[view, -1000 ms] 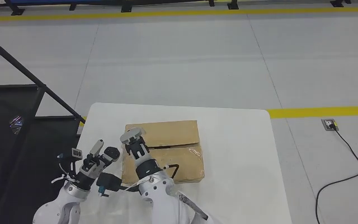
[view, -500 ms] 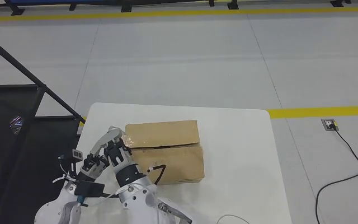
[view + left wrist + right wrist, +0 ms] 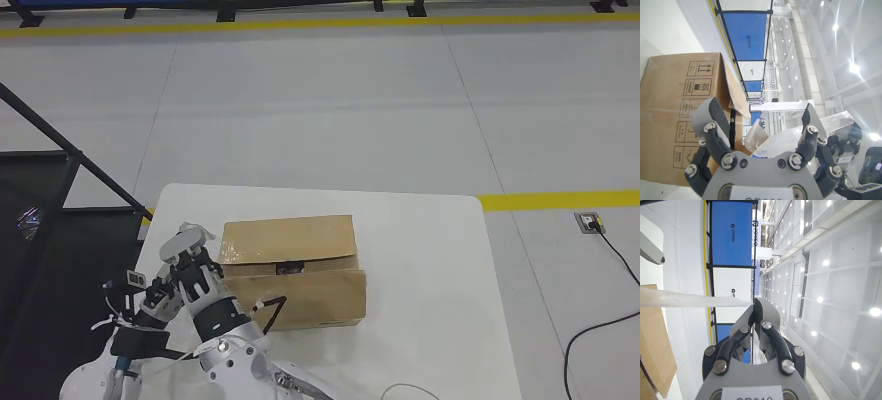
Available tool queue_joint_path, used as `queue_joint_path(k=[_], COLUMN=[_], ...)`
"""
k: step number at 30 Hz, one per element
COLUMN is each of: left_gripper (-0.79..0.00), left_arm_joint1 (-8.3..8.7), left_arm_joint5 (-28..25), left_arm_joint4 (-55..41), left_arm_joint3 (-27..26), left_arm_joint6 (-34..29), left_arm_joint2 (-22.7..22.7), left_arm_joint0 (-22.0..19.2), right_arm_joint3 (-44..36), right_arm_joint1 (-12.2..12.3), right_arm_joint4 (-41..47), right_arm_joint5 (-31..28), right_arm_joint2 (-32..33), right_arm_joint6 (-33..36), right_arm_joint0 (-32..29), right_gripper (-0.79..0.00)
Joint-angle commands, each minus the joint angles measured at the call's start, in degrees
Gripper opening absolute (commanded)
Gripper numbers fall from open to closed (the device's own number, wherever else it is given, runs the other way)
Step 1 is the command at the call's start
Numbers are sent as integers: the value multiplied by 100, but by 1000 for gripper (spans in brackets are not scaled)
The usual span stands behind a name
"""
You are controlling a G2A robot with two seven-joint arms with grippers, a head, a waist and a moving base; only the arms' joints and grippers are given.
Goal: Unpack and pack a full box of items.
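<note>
A brown cardboard box (image 3: 292,270) lies in the middle of the white table (image 3: 430,290), with a dark gap between its top flaps. My right gripper (image 3: 754,306) is shut on a strip of clear tape (image 3: 696,299) that stretches back to the box (image 3: 651,321). From above, the right gripper (image 3: 188,243) hangs just off the box's left end. My left gripper (image 3: 762,113) is open and holds nothing, facing the printed end of the box (image 3: 677,94). Crumpled clear tape (image 3: 761,136) hangs just beyond its fingers. The left gripper (image 3: 160,290) sits lower, partly hidden by the right arm.
A black metal frame (image 3: 60,140) and a dark surface stand off the table's left side. The table's left edge (image 3: 150,235) is close to both grippers. Bare tabletop lies to the right of the box and behind it.
My right gripper has swung left from above the box's left part to past its left end, drawing the tape along. A dark gap has opened between the flaps.
</note>
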Motion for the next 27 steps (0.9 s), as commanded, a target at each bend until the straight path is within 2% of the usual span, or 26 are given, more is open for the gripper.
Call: queue_joint_path(k=[1,8,9,12,19,27], left_gripper=[0,0,-77,-379,-502,-557], left_arm_joint1=[3,31,34,36,40,52], left_arm_joint5=[-57,-428,-471,-539,-619,-709], left_arm_joint4=[-5,195,230,311,638,923], left_arm_joint3=[28,59,59,56,26,-35], left_arm_joint6=[-49,-360,-388,-390,-222,-146], left_arm_joint2=[0,-29,-24,20,126,204], left_arm_joint0=[32,191,205,218,195,252], right_arm_joint3=[10,38,29,5,-92,-168], right_arm_joint1=[-14,-52,-52,-42,10,69], right_arm_joint4=[0,0,0,0,0,0], right_arm_joint5=[-14,20,36,59,56,64], right_arm_joint2=[0,21,26,39,35,37], right_arm_joint6=[17,87,89,102,164,161], right_arm_joint0=[4,-35,-53,-112,-214,-271], right_gripper=[-785,-785,-785,-785,-785,-785])
